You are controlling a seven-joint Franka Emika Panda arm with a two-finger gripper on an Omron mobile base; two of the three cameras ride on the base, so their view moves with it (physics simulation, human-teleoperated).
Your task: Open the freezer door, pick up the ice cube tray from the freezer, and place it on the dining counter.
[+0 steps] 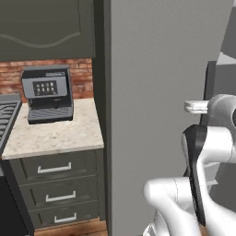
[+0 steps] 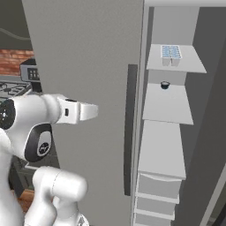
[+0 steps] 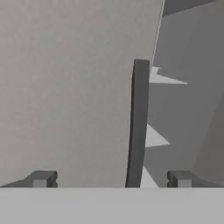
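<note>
freezer door [image 2: 84,66]: I see a flat, matt light-grey panel, smooth all over.
door handle [image 3: 138,127]: dark matt bar, no shine.
freezer shelves [image 2: 167,103]: pale grey-white, smooth, plastic-looking to me.
ice cube tray [image 2: 171,52]: light blue, looks like plastic.
counter [image 1: 55,133]: beige speckled stone, dull finish.
wall [image 1: 11,80]: rough red brick.
drawer handles [image 1: 54,168]: silvery metal.
arm [image 2: 31,117]: I read it as glossy white plastic with dark joints.
</note>
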